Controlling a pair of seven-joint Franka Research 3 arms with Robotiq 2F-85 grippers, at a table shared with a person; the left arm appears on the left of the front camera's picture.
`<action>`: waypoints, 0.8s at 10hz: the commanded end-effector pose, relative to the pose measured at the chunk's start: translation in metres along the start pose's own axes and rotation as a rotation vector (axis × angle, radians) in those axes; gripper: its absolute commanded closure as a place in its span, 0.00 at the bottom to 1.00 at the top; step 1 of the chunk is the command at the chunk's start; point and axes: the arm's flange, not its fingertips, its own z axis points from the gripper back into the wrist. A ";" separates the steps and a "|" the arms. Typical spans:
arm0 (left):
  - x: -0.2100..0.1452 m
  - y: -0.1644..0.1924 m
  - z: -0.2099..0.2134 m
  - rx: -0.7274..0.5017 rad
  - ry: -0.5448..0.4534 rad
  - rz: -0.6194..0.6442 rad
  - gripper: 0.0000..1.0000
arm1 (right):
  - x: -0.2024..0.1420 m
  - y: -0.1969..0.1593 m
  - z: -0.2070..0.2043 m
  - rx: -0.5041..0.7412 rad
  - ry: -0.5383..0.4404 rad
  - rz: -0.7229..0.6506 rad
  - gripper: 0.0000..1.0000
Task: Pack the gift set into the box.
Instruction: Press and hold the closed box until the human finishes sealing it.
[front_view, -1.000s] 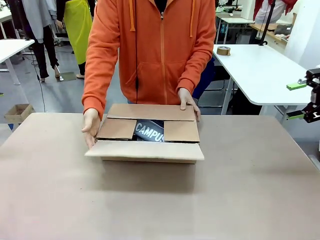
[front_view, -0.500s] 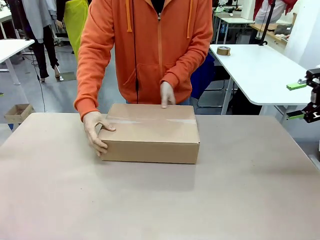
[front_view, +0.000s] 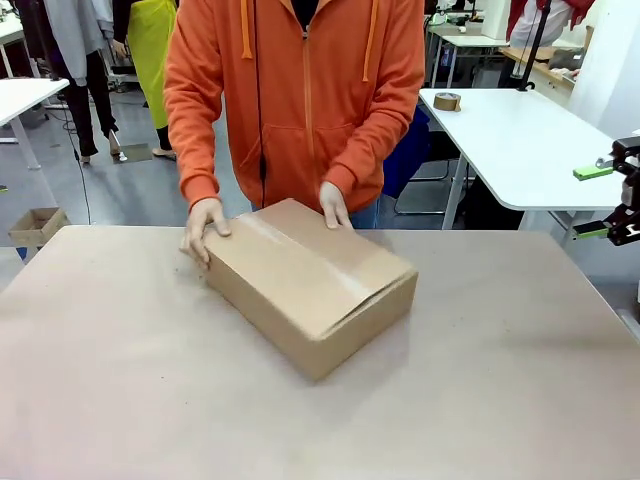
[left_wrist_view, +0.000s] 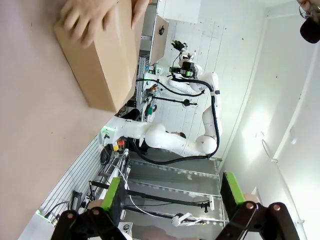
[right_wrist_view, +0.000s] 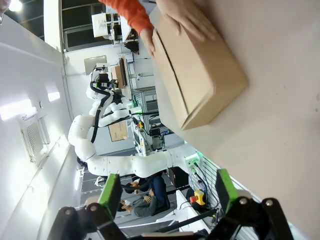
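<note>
Left tool (left_wrist_view: 172, 192) hangs wide apart, nothing between its green pads. Right tool (right_wrist_view: 167, 190) is just as wide, up by the counter's (front_view: 150, 400) right side. Mid-counter sits the box (front_view: 310, 285), flaps shut, skewed, a corner nearest. One hand (front_view: 205, 228) clasps its far corner, the other hand (front_view: 333, 205) its far edge.

You saw the box (front_view: 305, 280) go from flaps open, CAMPUS pouch showing, to shut. Now it's swung round on the desk (front_view: 500, 400), one corner pointing your way. The person has shifted grip: one hand (front_view: 204, 225) on the far-left corner, other hand (front_view: 334, 205) on the far edge.
</note>
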 end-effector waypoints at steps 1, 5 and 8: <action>-0.002 -0.001 0.000 -0.002 0.012 0.005 0.00 | -0.001 0.000 0.003 -0.002 0.014 0.014 0.00; -0.002 -0.001 0.000 -0.002 0.012 0.005 0.00 | -0.001 0.000 0.003 -0.002 0.014 0.014 0.00; 0.007 -0.011 -0.060 0.096 0.173 -0.207 0.00 | 0.002 0.028 -0.042 -0.058 0.106 0.248 0.00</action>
